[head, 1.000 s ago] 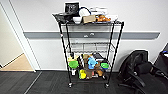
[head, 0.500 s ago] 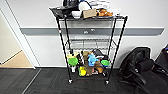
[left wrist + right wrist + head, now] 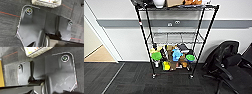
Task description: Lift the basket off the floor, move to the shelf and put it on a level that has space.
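Head view: the shelf [image 3: 174, 40], a black wire rack on casters, stands against a pale wall with a grey band. Its middle level [image 3: 175, 38] is a bare wire grid. Top tier carries a white vessel [image 3: 159, 3] and other clutter, cut off by the frame edge. Lowest tier is packed with colourful items, among them a green lid-like piece [image 3: 156, 55], a blue figure [image 3: 176, 53] and a yellow box [image 3: 166, 65]. Beside the shelf, on the robot's right, a black office chair [image 3: 226, 63] sits on the floor [image 3: 129, 80], dark grey carpet tiles. On the shelf's other side, a doorway opens on tan flooring [image 3: 99, 55].

Left wrist view: the basket [image 3: 46, 3] shows as a woven beige side with a pale lining, above carpet, next to the robot's dark plate. Right wrist view: the same basket [image 3: 37, 50], woven edge and pale lining with some print. It is not held. Either hand's state: cannot tell.
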Controlling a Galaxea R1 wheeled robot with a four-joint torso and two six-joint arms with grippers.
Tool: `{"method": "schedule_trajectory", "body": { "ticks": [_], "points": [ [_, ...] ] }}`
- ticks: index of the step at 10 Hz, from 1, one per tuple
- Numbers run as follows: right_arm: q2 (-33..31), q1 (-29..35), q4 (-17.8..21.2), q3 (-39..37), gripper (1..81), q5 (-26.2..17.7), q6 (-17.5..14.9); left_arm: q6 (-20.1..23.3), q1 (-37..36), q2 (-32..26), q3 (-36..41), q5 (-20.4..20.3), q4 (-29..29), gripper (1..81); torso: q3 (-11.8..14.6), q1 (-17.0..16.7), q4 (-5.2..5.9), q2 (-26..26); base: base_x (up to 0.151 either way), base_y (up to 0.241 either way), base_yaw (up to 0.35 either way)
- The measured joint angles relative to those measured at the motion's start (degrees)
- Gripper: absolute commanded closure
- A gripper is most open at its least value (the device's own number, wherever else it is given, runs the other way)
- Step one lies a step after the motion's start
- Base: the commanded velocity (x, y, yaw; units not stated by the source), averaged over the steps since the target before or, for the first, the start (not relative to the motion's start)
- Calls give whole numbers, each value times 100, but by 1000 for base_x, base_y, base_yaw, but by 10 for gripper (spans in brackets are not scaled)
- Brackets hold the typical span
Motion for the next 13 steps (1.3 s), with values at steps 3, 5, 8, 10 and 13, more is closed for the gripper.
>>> {"method": "schedule_trajectory", "body": {
  "ticks": [3,5,8,10,13],
  "points": [
    [-35,188,0,-21,10,11,-2,5,-24,177,-291,-99,2,10,-524,360,0,-559,0,0,0],
    [-30,272,4,-22,10,-28,0,2,-99,352,-484,-130,0,10,-649,548,0,-850,0,0,0],
    [-33,344,6,-27,10,-88,0,0,-145,361,-581,-127,-137,10,-677,907,0,-1418,0,0,0],
    [-30,410,6,-27,10,-151,0,0,-162,350,-601,-129,-168,10,-677,1154,0,-1814,0,0,0],
    [-48,410,-5,-27,10,-246,-2,-4,-148,364,-695,-124,-191,10,-680,1526,0,-2402,0,0,0]
  ]
}}
